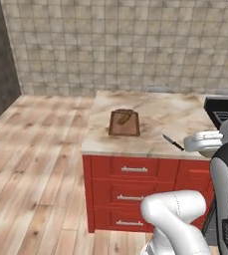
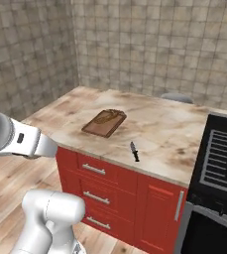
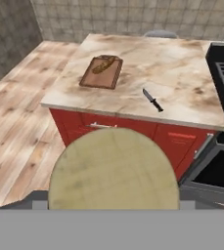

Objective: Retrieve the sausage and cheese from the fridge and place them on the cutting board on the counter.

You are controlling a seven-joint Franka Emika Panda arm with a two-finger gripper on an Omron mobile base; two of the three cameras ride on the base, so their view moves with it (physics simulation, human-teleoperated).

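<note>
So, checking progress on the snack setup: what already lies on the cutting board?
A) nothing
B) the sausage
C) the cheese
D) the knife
B: the sausage lies on the cutting board, while the knife rests on the counter and the cheese is at the gripper.

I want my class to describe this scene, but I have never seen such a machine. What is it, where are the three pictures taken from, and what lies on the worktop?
It is a white robot arm on a driving base in a simulated kitchen. Two cameras ride behind the arm, left and right; the third looks along its hand. On the counter lies the cutting board with the sausage on it, and a knife apart from the board. A stove adjoins. In the hand view the cheese sits close up at the gripper, apparently held.
</note>
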